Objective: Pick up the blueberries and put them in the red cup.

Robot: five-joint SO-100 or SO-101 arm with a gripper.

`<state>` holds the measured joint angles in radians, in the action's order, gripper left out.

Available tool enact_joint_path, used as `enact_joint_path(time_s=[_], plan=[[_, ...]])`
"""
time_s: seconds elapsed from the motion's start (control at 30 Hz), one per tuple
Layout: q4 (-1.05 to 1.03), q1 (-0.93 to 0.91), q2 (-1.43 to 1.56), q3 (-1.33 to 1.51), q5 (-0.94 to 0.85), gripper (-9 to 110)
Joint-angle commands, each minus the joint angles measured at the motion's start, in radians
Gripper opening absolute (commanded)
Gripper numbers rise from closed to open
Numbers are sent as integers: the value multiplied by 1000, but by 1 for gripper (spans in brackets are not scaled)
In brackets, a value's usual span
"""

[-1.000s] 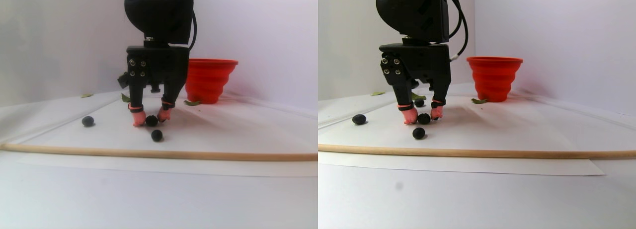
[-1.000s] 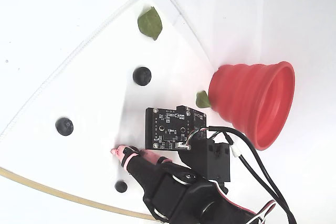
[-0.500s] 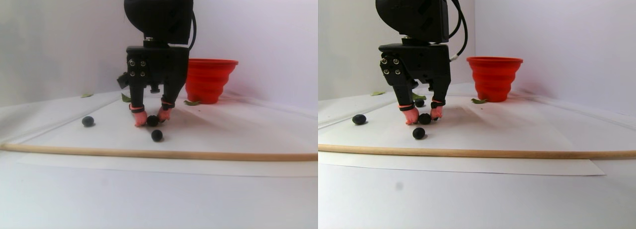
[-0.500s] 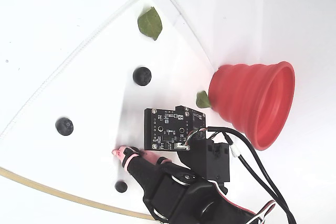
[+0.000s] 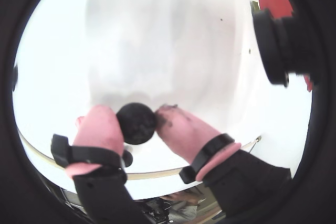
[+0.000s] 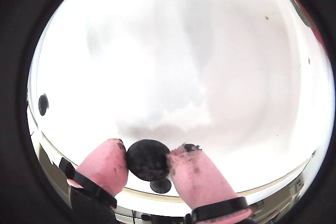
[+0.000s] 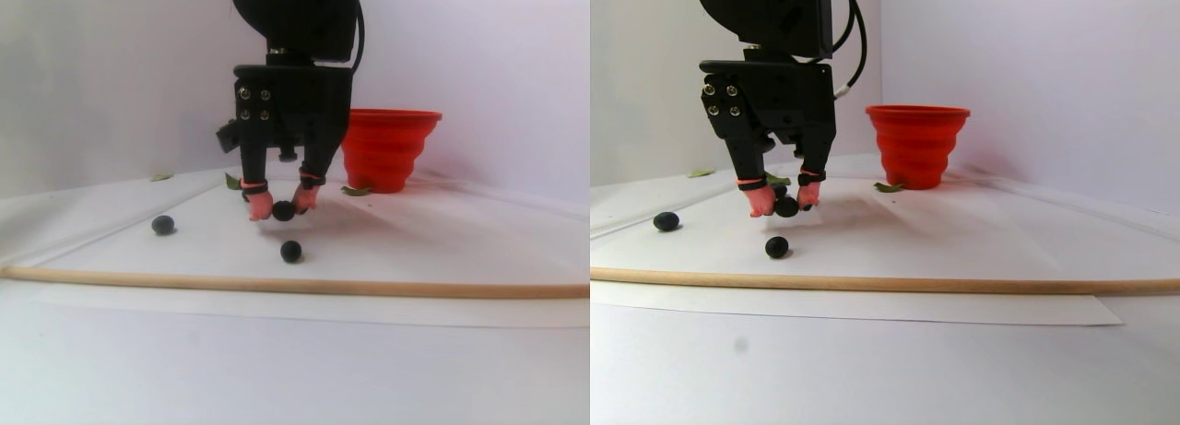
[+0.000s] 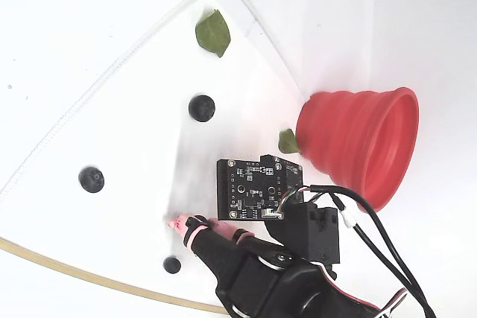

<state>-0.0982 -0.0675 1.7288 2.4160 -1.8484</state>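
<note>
Above the white sheet (image 7: 442,241), the gripper (image 7: 283,209) has lifted, pinching one blueberry (image 5: 136,123).

The claw (image 7: 283,206) is now lifted off the tabletop (image 7: 415,250), where a second ago its pink fingertips (image 5: 100,125) rested on the surface. The blueberry (image 7: 283,210) pinched between them has risen with it and now hangs clear of the tabletop. In the fixed view, the claw's pink tip (image 8: 179,223) has shifted slightly toward 4 o'clock.
</note>
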Motion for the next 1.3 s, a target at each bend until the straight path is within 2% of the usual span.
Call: enact_joint_path(time_s=[0.0,1.27], plan=[[-26,5,126,-5,0,14],[-206,-63,436,-63,-37,14]])
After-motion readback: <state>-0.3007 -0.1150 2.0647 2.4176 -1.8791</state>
